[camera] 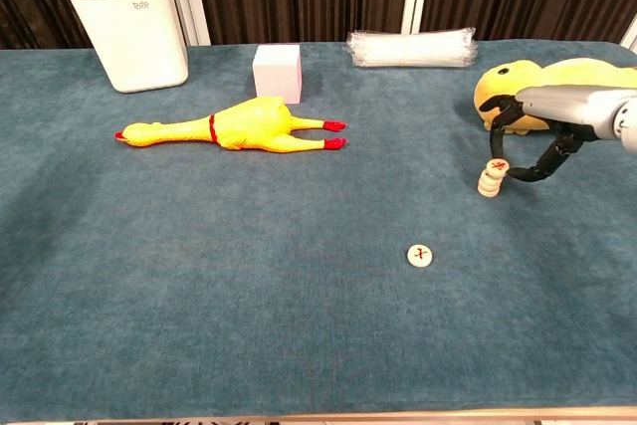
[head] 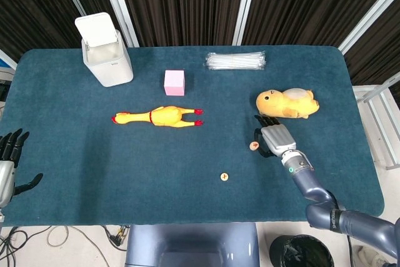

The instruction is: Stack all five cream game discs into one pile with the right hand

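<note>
the left hand (head: 7, 154) idles open at the table's far left edge. one loose disc (camera: 421, 255) lies flat, nearer the robot and left of the pile (camera: 489, 182). the right hand (camera: 537, 136) pinches a disc (camera: 497, 166) atop that pile.
</note>
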Robot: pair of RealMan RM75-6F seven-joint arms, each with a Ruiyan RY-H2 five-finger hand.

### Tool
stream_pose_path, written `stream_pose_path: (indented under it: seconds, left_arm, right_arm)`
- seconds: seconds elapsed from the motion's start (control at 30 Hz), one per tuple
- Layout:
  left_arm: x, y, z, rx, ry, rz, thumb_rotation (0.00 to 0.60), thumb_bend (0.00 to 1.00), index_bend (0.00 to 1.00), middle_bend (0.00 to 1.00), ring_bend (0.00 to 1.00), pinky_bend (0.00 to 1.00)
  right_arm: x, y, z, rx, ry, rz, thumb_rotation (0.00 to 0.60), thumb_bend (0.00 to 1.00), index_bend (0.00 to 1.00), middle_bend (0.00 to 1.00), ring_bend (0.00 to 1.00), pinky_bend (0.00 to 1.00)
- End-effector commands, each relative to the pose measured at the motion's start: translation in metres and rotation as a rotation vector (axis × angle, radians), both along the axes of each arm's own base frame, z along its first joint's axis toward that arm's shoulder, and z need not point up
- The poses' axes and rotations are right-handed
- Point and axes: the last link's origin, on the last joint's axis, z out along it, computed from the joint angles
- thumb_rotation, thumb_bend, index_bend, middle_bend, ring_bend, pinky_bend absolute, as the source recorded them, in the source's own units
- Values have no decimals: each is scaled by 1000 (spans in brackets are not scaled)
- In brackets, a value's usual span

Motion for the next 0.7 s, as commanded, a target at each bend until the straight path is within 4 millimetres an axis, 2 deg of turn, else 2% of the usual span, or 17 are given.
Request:
stream_pose_path:
  seconds: [0.03,0.7]
  left_arm:
    - [0,0,0,0,0,0,600,169,49,0,0,65]
    - [0,0,0,1,3,1,600,169,49,0,0,63]
  right_arm:
    - [1,-1,-1,-1,-3,-2,600,469,546,0,0,86]
    - [1,-2,-3,1,-2,-6,600,469,546,0,0,87]
